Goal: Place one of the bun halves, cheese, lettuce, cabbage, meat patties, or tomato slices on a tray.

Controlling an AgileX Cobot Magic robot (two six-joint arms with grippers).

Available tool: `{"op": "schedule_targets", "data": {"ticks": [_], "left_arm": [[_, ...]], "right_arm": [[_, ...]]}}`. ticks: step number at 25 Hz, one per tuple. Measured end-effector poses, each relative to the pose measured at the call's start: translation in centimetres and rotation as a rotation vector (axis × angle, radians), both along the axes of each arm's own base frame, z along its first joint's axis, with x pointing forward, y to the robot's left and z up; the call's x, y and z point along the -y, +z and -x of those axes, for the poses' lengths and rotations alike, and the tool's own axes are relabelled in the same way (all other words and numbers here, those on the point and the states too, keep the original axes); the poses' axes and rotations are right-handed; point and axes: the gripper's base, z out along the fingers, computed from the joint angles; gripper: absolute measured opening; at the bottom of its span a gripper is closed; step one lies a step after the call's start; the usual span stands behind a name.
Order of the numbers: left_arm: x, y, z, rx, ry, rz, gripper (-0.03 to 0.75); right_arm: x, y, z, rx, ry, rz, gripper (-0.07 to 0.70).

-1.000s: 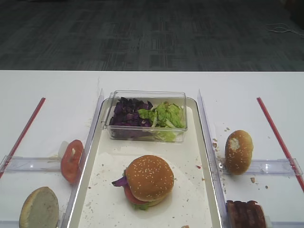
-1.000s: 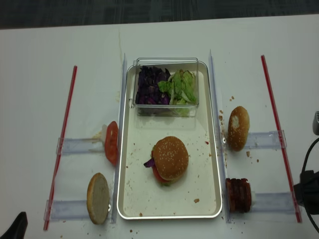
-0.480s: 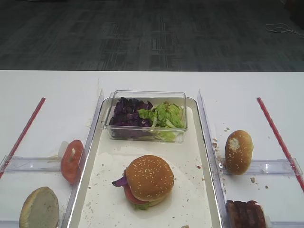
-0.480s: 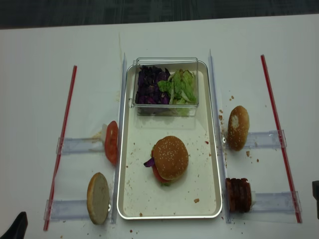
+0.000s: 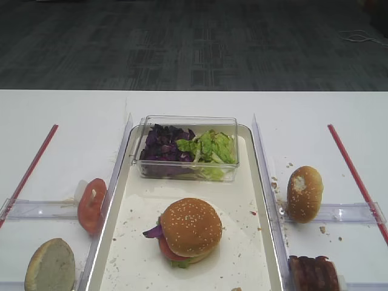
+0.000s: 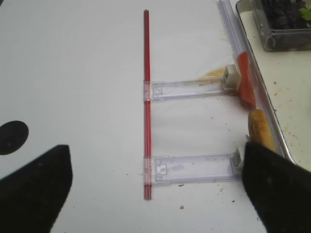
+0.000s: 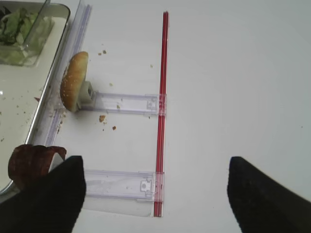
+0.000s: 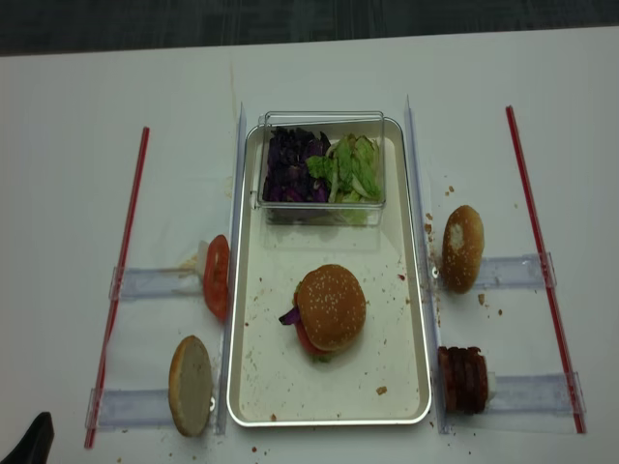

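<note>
Exterior high view: the golden-brown sesame-seeded domed bun top (image 5: 190, 226) sits stacked mid-way on the long cream-white rimmed tray (image 5: 251, 241) — I'd judge it light, soft, crushable; grip its sides. Both end effectors (image 7: 155, 194) (image 6: 155, 187) gape wide, empty.

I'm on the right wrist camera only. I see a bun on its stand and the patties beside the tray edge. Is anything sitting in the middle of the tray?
Observer: Yes. A sesame bun top sits mid-tray, capping a stack with red and purple showing underneath.
Operator: What is beyond the tray's other long side?
Observer: A tomato slice stands on edge at the end of a clear holder, just outside the rim.
Operator: Any bun over there?
Observer: One pale cut-face bun half, closer to the front table edge than the tomato.
</note>
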Motion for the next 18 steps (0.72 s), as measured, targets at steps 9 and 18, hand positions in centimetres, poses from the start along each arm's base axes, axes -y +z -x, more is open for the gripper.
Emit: {"op": "schedule_targets", "data": {"ticks": [9,18], "left_arm": [[0.0,0.0,0.0,0.000,0.000,0.000,0.685],[0.0,0.0,0.0,0.000,0.000,0.000,0.685]], "right_arm": [[0.0,0.0,1.6,0.099,-0.002,0.000,0.626],[0.0,0.0,1.6,0.099,-0.002,0.000,0.626]]}}
